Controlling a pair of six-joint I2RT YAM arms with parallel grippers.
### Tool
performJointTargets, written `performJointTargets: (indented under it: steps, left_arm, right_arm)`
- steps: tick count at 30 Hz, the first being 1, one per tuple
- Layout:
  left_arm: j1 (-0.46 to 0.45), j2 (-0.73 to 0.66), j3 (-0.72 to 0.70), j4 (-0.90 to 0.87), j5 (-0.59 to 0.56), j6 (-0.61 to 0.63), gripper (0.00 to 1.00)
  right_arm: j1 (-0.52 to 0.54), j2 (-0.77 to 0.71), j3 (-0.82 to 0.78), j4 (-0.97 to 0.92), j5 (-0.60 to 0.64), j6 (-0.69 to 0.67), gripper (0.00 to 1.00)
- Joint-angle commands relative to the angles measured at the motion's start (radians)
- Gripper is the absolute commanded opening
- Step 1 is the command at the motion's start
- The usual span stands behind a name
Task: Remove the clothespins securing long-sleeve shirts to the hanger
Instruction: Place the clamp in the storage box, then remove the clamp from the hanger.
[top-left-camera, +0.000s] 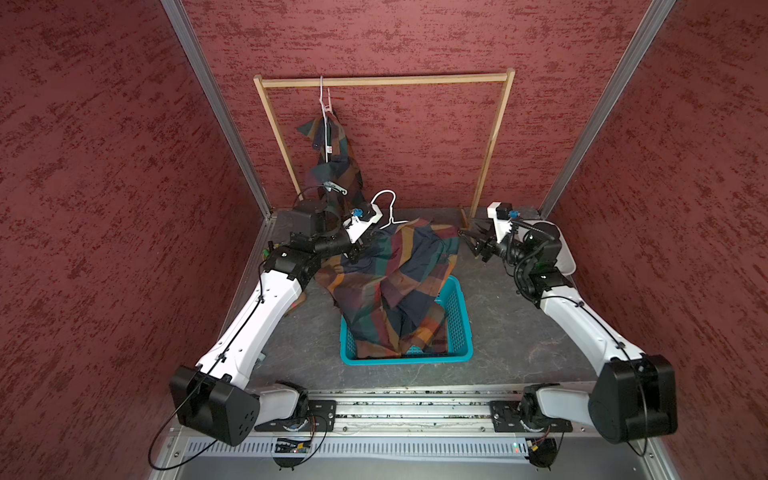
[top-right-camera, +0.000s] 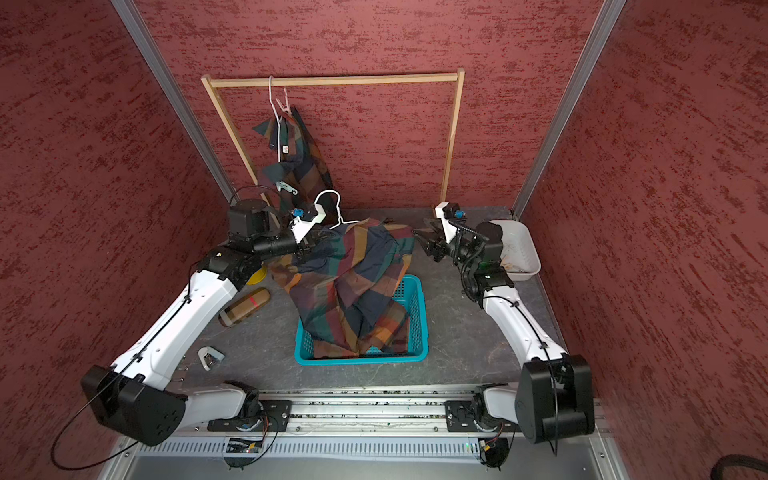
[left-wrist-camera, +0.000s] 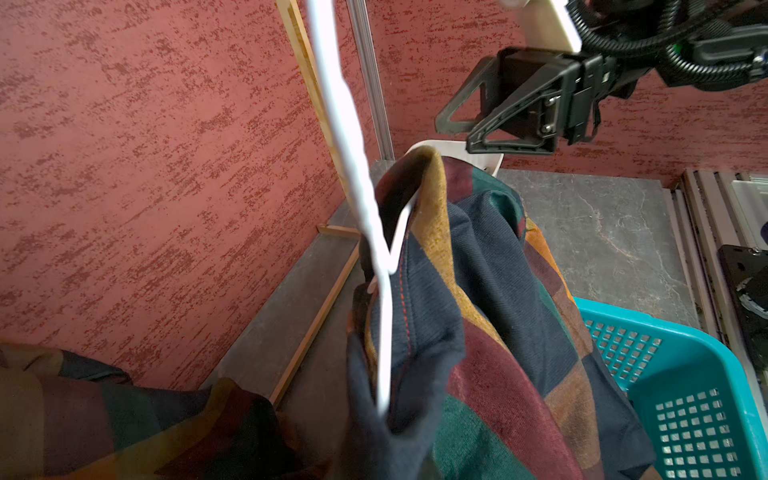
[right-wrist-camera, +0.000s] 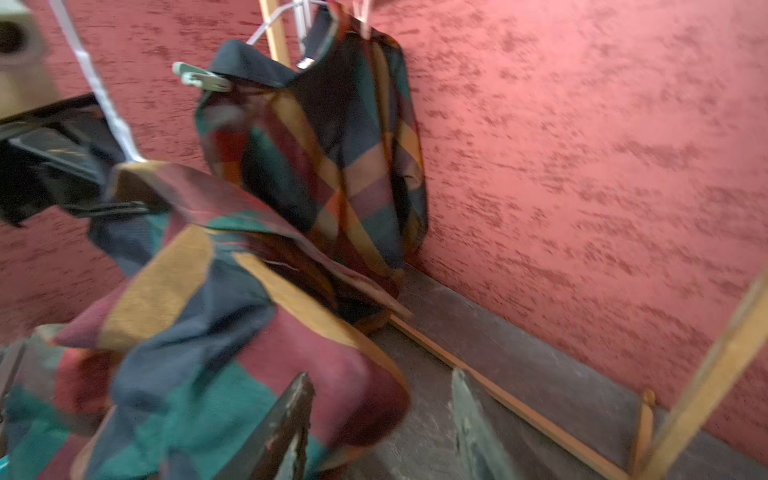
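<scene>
- A wooden rack (top-left-camera: 384, 80) stands along the back edge of the worktop (top-left-camera: 519, 332)
- The hanging shirt (top-left-camera: 336, 162) is on a white wire hanger (top-left-camera: 322, 97) hooked over the rack's bar near its left end, and the plaid cloth falls bunched towards the back left corner
- A pink clothespin (top-right-camera: 284, 102) sits at the top of that shirt, right beside the hanger's neck, and both top views show it there
- A mint clothespin (right-wrist-camera: 201, 79) with a hooked end is clipped lower down on the same shirt, at a dark navy fold
- The draped shirt (top-left-camera: 395, 282) lies from mid-worktop down into a teal basket (top-left-camera: 407, 359) near the front edge, and a second white hanger (top-left-camera: 388, 208) rises from its upper edge
- No pin can be made out on the draped shirt
- The left gripper (top-left-camera: 358, 248) is buried in the left end of the draped shirt's raised edge, with its fingers together on the cloth; whether the hanger wire is pinched too is hidden
- The right gripper (left-wrist-camera: 455, 135) hovers just beside the right end of that edge, fingers (right-wrist-camera: 291, 415) apart and holding nothing
- A white tray (top-right-camera: 519, 253) sits at the back right corner, behind the right arm
</scene>
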Motion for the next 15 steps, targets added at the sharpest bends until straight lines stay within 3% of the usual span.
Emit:
performJointTargets:
  steps: [1, 8, 15]
  left_arm:
    - [0.004, 0.001, 0.03, -0.01, 0.022, 0.021, 0.0]
    - [-0.002, 0.016, 0.048, -0.03, 0.017, 0.03, 0.0]
    - [-0.021, 0.027, 0.059, -0.046, 0.013, 0.042, 0.0]
  right_arm:
    - [0.059, -0.022, 0.064, -0.141, -0.03, -0.152, 0.57]
    - [0.163, 0.029, 0.261, -0.437, 0.045, -0.374, 0.59]
    - [0.193, 0.156, 0.473, -0.604, 0.037, -0.489, 0.6]
